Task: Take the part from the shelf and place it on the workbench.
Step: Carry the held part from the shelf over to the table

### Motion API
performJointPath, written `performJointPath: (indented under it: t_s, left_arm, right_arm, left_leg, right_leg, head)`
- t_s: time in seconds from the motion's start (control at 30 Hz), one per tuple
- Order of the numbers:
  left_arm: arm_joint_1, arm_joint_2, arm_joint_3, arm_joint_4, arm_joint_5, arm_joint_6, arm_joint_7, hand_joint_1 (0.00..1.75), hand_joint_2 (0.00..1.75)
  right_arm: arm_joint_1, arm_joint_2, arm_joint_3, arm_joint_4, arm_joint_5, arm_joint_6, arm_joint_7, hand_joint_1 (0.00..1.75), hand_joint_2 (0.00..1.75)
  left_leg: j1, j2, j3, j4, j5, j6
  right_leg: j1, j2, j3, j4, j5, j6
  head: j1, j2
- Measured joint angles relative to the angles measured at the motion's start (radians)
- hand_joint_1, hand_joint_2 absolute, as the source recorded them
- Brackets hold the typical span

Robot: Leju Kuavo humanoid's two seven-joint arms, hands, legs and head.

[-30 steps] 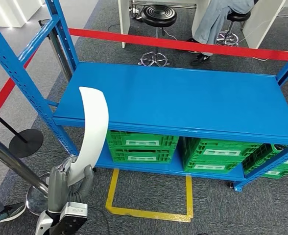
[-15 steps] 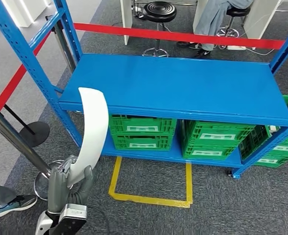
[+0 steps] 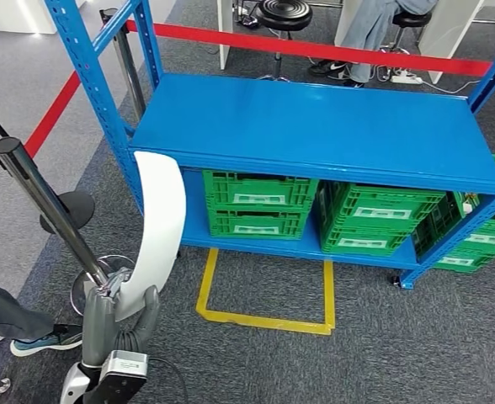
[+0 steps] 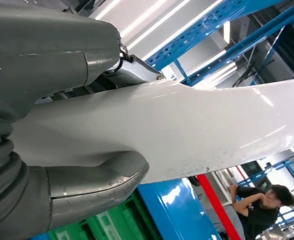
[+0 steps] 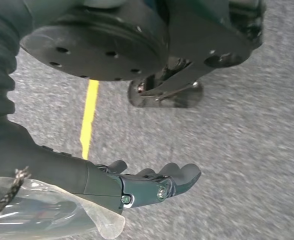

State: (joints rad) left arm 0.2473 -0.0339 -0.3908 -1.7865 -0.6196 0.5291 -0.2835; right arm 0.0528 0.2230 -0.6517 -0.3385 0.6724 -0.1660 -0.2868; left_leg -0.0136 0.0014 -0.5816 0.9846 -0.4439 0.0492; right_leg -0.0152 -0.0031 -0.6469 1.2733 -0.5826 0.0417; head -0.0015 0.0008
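Head view: the left hand (image 3: 119, 313), at the lower left of the frame, grips the lower end of the white curved part (image 3: 158, 220), which rises toward the blue shelf (image 3: 308, 126). It looks light, thin, stiff and smooth, likely slippery; the narrow end seems the sensible hold.

Left wrist view: thumb and fingers (image 4: 100, 175) clamp the part's glossy surface.

Right wrist view: the right hand (image 5: 153, 182) hangs over carpet, fingers extended, holding nothing.

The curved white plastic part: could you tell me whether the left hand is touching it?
Touching. In the left wrist view, the left hand grips the curved white plastic part, thumb and fingers pressed against opposite faces.
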Motion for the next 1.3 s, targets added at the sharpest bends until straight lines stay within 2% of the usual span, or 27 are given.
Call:
performJointPath:
  t_s: [0.07,0.13,0.17,0.23,0.27,0.33,0.4,0.43,0.47,0.5,0.57,0.63,0.67,0.73,0.77,0.83,0.9,0.93,0.97,1.0,1.03,1.1,1.13,1.17,1.23,1.27,1.3]
  left_arm:
    - [-0.002,0.0,-0.001,0.0,0.003,-0.001,-0.008,1.75,1.75]
    - [-0.004,0.0,-0.002,0.0,0.006,-0.001,-0.012,1.75,1.75]
    - [-0.005,0.0,-0.002,0.0,0.007,-0.001,-0.013,1.75,1.75]
    - [-0.006,0.001,-0.002,0.0,0.009,-0.001,-0.014,1.75,1.75]
    - [-0.005,0.001,-0.003,0.0,0.01,-0.001,-0.014,1.75,1.75]
    - [-0.005,0.002,-0.002,0.001,0.011,-0.002,-0.014,1.75,1.75]
    - [-0.006,0.003,-0.002,0.001,0.013,-0.004,-0.016,1.75,1.75]
    - [-0.006,0.004,-0.002,0.002,0.015,-0.006,-0.017,1.75,1.75]
    - [-0.007,0.004,-0.002,0.003,0.018,-0.008,-0.019,1.75,1.75]
    - [-0.009,0.005,-0.002,0.004,0.02,-0.009,-0.021,1.75,1.75]
    - [-0.012,0.005,-0.003,0.006,0.024,-0.014,-0.024,1.75,1.75]
    - [-0.018,0.004,-0.003,0.007,0.029,-0.021,-0.027,1.75,1.75]
    - [-0.022,0.004,-0.003,0.007,0.032,-0.024,-0.028,1.75,1.75]
    - [-0.027,0.003,-0.003,0.01,0.039,-0.031,-0.032,1.75,1.75]
    - [-0.03,0.002,-0.003,0.012,0.043,-0.035,-0.035,1.75,1.75]
    - [-0.038,-0.002,-0.003,0.016,0.048,-0.044,-0.042,1.75,1.75]
    - [-0.044,-0.006,-0.003,0.023,0.051,-0.051,-0.047,1.75,1.75]
    - [-0.046,-0.008,-0.003,0.026,0.051,-0.054,-0.049,1.75,1.75]
    - [-0.048,-0.009,-0.003,0.03,0.051,-0.056,-0.051,1.75,1.75]
    - [-0.049,-0.01,-0.003,0.033,0.052,-0.057,-0.051,1.75,1.75]
    - [-0.051,-0.011,-0.003,0.036,0.052,-0.058,-0.052,1.75,1.75]
    - [-0.054,-0.013,-0.003,0.039,0.052,-0.058,-0.053,1.75,1.75]
    - [-0.056,-0.014,-0.003,0.041,0.052,-0.058,-0.054,1.75,1.75]
    - [-0.058,-0.015,-0.003,0.041,0.052,-0.058,-0.054,1.75,1.75]
    - [-0.06,-0.016,-0.003,0.043,0.052,-0.06,-0.055,1.75,1.75]
    - [-0.061,-0.017,-0.003,0.045,0.052,-0.061,-0.056,1.75,1.75]
    - [-0.061,-0.017,-0.003,0.046,0.052,-0.062,-0.056,1.75,1.75]
  right_arm:
    - [0.013,0.011,-0.011,-0.037,0.014,0.019,0.01,0.0,1.75]
    - [0.018,0.02,-0.017,-0.065,0.021,0.026,0.014,0.0,1.75]
    - [0.02,0.024,-0.02,-0.075,0.023,0.028,0.015,0.0,1.75]
    - [0.027,0.032,-0.026,-0.087,0.024,0.029,0.017,0.0,1.75]
    - [0.031,0.035,-0.029,-0.093,0.024,0.03,0.018,0.0,1.75]
    - [0.038,0.04,-0.034,-0.103,0.028,0.032,0.02,0.0,1.75]
    - [0.043,0.045,-0.039,-0.117,0.036,0.042,0.027,0.0,1.75]
    - [0.049,0.05,-0.042,-0.131,0.044,0.053,0.035,0.0,1.75]
    - [0.056,0.056,-0.046,-0.149,0.052,0.066,0.046,0.0,1.75]
    - [0.065,0.065,-0.051,-0.172,0.061,0.08,0.058,0.0,1.75]
    - [0.082,0.083,-0.06,-0.217,0.072,0.101,0.076,0.0,1.75]
    - [0.095,0.096,-0.065,-0.252,0.07,0.111,0.088,0.0,1.75]
    - [0.101,0.1,-0.066,-0.268,0.065,0.114,0.093,0.0,1.75]
    - [0.113,0.104,-0.066,-0.298,0.05,0.118,0.103,0.0,1.75]
    - [0.121,0.105,-0.066,-0.312,0.04,0.12,0.109,0.0,1.75]
    - [0.139,0.107,-0.057,-0.342,0.007,0.122,0.126,0.0,1.75]
    - [0.16,0.109,-0.036,-0.376,-0.032,0.122,0.148,0.0,1.75]
    - [0.17,0.111,-0.023,-0.393,-0.047,0.122,0.157,0.0,1.75]
    - [0.178,0.113,-0.011,-0.406,-0.057,0.121,0.164,0.0,1.75]
    - [0.186,0.115,-0.001,-0.418,-0.064,0.121,0.168,0.0,1.75]
    - [0.191,0.116,0.008,-0.429,-0.068,0.121,0.17,0.0,1.75]
    - [0.197,0.118,0.023,-0.447,-0.071,0.121,0.171,0.0,1.75]
    - [0.197,0.119,0.029,-0.455,-0.073,0.12,0.172,0.0,1.75]
    - [0.198,0.12,0.034,-0.461,-0.076,0.12,0.174,0.0,1.75]
    - [0.208,0.122,0.044,-0.474,-0.088,0.116,0.184,0.0,1.75]
    - [0.215,0.123,0.05,-0.482,-0.097,0.114,0.19,0.0,1.75]
    - [0.223,0.124,0.057,-0.492,-0.107,0.112,0.196,0.0,1.75]
  left_leg:
    - [-0.007,-0.003,-0.024,0.002,0.023,-0.002]
    - [-0.011,-0.003,-0.037,0.004,0.044,-0.008]
    - [-0.011,-0.002,-0.042,0.003,0.054,-0.012]
    - [-0.007,-0.001,-0.049,0.002,0.069,-0.022]
    - [-0.006,-0.002,-0.055,0.01,0.056,-0.029]
    - [-0.001,-0.003,-0.079,0.085,-0.028,-0.042]
    - [0.004,-0.003,-0.107,0.22,-0.128,-0.052]
    - [0.007,-0.003,-0.111,0.274,-0.148,-0.055]
    - [0.009,-0.003,-0.103,0.301,-0.146,-0.058]
    - [0.012,-0.003,-0.078,0.29,-0.126,-0.06]
    - [0.015,-0.003,0.014,0.17,-0.082,-0.06]
    - [0.013,-0.003,0.09,0.044,-0.074,-0.053]
    - [0.011,-0.004,0.103,0.015,-0.078,-0.048]
    - [0.01,-0.003,0.098,0.0,-0.075,-0.036]
    - [0.012,-0.002,0.093,-0.004,-0.068,-0.028]
    - [0.016,0.0,0.076,-0.01,-0.051,-0.01]
    - [0.013,0.001,0.054,-0.009,-0.034,-0.002]
    - [0.012,0.002,0.043,-0.009,-0.024,-0.002]
    - [0.011,0.002,0.031,-0.008,-0.015,-0.003]
    - [0.011,0.002,0.019,-0.007,-0.007,-0.004]
    - [0.01,0.001,0.009,-0.006,0.002,-0.007]
    - [0.009,-0.001,-0.01,-0.001,0.016,-0.015]
    - [0.007,-0.001,-0.017,0.002,0.025,-0.02]
    - [0.006,-0.002,-0.023,0.003,0.033,-0.025]
    - [0.008,-0.003,-0.03,0.002,0.05,-0.035]
    - [0.01,-0.004,-0.034,0.006,0.044,-0.04]
    - [0.012,-0.005,-0.04,0.023,0.02,-0.044]
  right_leg:
    - [0.009,0.003,0.112,-0.132,0.037,-0.019]
    - [0.018,0.005,0.22,-0.287,0.02,-0.031]
    - [0.022,0.006,0.245,-0.331,0.009,-0.034]
    - [0.024,0.003,0.239,-0.351,0.017,-0.041]
    - [0.023,-0.001,0.23,-0.352,0.027,-0.048]
    - [0.02,-0.009,0.206,-0.352,0.049,-0.06]
    - [0.021,-0.013,0.181,-0.346,0.069,-0.064]
    - [0.021,-0.015,0.167,-0.34,0.078,-0.063]
    - [0.021,-0.017,0.153,-0.333,0.086,-0.062]
    - [0.02,-0.019,0.136,-0.325,0.093,-0.06]
    - [0.018,-0.021,0.106,-0.307,0.103,-0.054]
    - [0.019,-0.02,0.083,-0.291,0.113,-0.044]
    - [0.019,-0.02,0.074,-0.287,0.119,-0.038]
    - [0.019,-0.02,0.062,-0.285,0.131,-0.026]
    - [0.018,-0.017,0.053,-0.28,0.124,-0.02]
    - [0.016,-0.007,0.025,-0.219,0.064,-0.01]
    - [0.013,0.0,-0.015,-0.087,-0.024,-0.004]
    - [0.012,0.0,-0.029,-0.028,-0.049,-0.002]
    - [0.011,0.0,-0.03,0.004,-0.052,0.0]
    - [0.01,0.0,-0.012,-0.002,-0.035,0.0]
    - [0.009,0.001,0.027,-0.048,-0.006,-0.001]
    - [0.006,0.005,0.136,-0.201,0.034,-0.002]
    - [0.006,0.009,0.179,-0.266,0.038,-0.004]
    - [0.007,0.013,0.204,-0.308,0.036,-0.005]
    - [0.011,0.013,0.2,-0.326,0.039,-0.015]
    - [0.011,0.009,0.191,-0.326,0.047,-0.024]
    - [0.012,0.004,0.181,-0.327,0.055,-0.035]
  head:
    - [0.0,0.0]
    - [-0.002,0.0]
    - [-0.002,0.0]
    - [-0.003,0.0]
    - [-0.003,0.0]
    - [-0.005,0.0]
    - [-0.008,0.0]
    - [-0.008,0.0]
    - [-0.008,0.0]
    - [-0.008,0.0]
    - [-0.008,0.0]
    - [-0.008,0.0]
    - [-0.008,0.0]
    - [-0.007,0.0]
    - [-0.007,0.0]
    - [-0.003,0.0]
    - [0.0,0.0]
    - [0.0,0.0]
    - [0.0,0.0]
    - [0.0,0.0]
    - [0.0,0.0]
    - [0.0,0.0]
    - [-0.001,0.0]
    - [-0.001,0.0]
    - [-0.002,0.0]
    - [-0.002,0.0]
    - [-0.003,0.0]
